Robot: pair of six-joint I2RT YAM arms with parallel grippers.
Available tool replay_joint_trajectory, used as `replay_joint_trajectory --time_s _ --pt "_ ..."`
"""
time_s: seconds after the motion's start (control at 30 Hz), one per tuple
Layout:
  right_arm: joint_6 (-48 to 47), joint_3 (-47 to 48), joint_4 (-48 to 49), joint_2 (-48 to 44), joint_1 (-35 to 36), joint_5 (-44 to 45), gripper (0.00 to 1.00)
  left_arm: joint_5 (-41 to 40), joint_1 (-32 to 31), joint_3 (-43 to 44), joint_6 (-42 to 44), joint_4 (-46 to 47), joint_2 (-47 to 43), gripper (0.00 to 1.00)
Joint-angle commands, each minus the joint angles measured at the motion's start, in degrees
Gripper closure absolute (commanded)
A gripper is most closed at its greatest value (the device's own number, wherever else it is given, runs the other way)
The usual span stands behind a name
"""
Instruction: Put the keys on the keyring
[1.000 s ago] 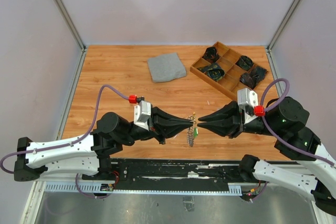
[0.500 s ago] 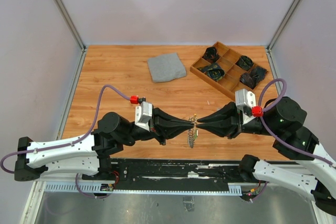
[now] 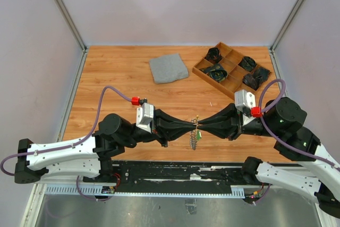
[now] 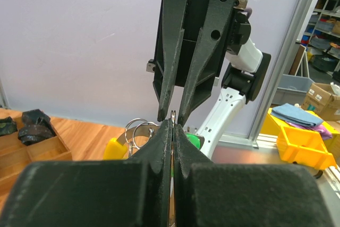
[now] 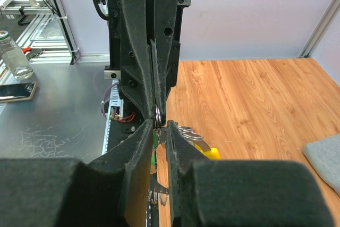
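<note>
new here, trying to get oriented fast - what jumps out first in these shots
The left gripper and right gripper meet tip to tip above the near part of the table, the keyring between them with keys dangling below. Behind sit a folded grey cloth and a wooden divided tray of dark items.

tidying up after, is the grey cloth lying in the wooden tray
No, the grey cloth lies on the table left of the wooden tray, apart from it.

A robotics lab: yellow parts bins (image 4: 300, 143); aluminium frame posts (image 3: 62, 9); steel bench (image 5: 53, 126)
</note>
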Motion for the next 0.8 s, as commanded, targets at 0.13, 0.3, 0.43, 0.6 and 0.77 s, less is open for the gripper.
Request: replay_joint_trajectory --time_s 0.13,0.3,0.43,0.6,0.77 --pt "-0.9 -0.5 1.3 0.4 0.7 -0.7 0.84 0.0 0.3 0.5 0.2 4.3 -1.3 0.99" --pt "-0.9 -0.5 1.3 0.7 0.6 -1.2 0.87 0.2 0.3 0.3 0.2 4.5 -1.5 1.00" --pt "-0.8 -0.4 1.3 0.8 0.6 -1.5 0.89 0.1 0.3 0.3 0.3 4.5 -1.5 1.00" --pt "-0.9 0.3 1.2 0.9 0.7 -1.9 0.99 0.3 0.3 0.3 0.2 4.5 -1.3 0.99" --pt "-2.3 2.9 -2.4 1.8 0.6 -2.6 0.99 0.1 0.3 0.4 0.4 4.3 -1.4 0.99"
